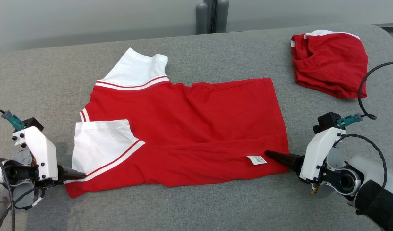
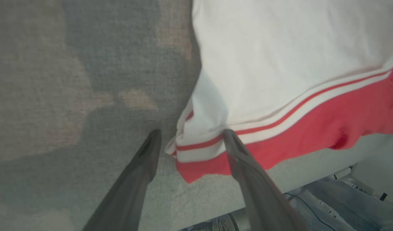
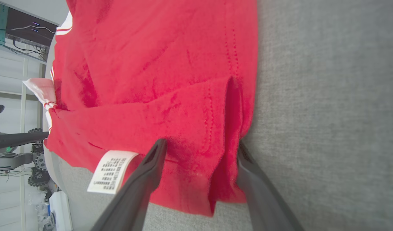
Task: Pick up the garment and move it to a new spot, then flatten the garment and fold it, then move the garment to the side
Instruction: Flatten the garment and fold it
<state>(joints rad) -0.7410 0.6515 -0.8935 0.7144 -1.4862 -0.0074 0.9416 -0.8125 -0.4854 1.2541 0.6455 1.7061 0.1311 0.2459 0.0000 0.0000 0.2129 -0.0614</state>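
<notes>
Red cotton jersey, soft and lightly rumpled, makes up the garment (image 1: 190,128), a short-sleeved shirt with white sleeves trimmed in thin red and white stripes. It lies spread in the middle of a grey, coarsely woven padded surface (image 1: 196,208). Its long axis runs side to side across the head view: the shoulder end points to the robot's left and the straight stitched hem to its right. One white sleeve (image 1: 135,69) angles away toward the far edge. The other sleeve (image 1: 100,144) lies flat over the near left corner. A shallow crease crosses the body toward a small white care label (image 1: 256,159) near the hem.

The left gripper (image 1: 77,175) rests at the shirt's near left corner with its dark tapered fingers spread. In the left wrist view one finger sits on bare grey cloth and the other lies against the striped edge, so nothing is clamped. The right gripper (image 1: 273,155) is at the hem corner just beside the label, its jaws also apart, with a raised fold of red fabric between them.

A second red-and-white piece of clothing (image 1: 331,64) sits bunched at the far right, well apart from the shirt. A black cable (image 1: 363,93) loops above the right wrist. Two grey cylinders (image 1: 212,16) stand behind the far edge.
</notes>
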